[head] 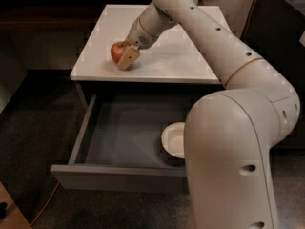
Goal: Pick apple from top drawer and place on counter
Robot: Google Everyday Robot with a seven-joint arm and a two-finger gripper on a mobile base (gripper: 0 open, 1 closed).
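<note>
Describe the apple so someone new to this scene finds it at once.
Start at the pale counter above the open top drawer. Near its front left corner, the end effector is opening at the apple. It is small, red and round, unlike the white bowl down in the drawer.

The pincer (125, 55) sits low on the desk's (167, 61) front left part, opening at the apple (116, 51). The arm (209, 32) slants over the desk's right half and bars any way in from that side. The left edge and the far left corner lie open. In the pulled-out drawer (114, 176) the left floor is free; the bowl (172, 140) and the arm's bulk block the right
</note>
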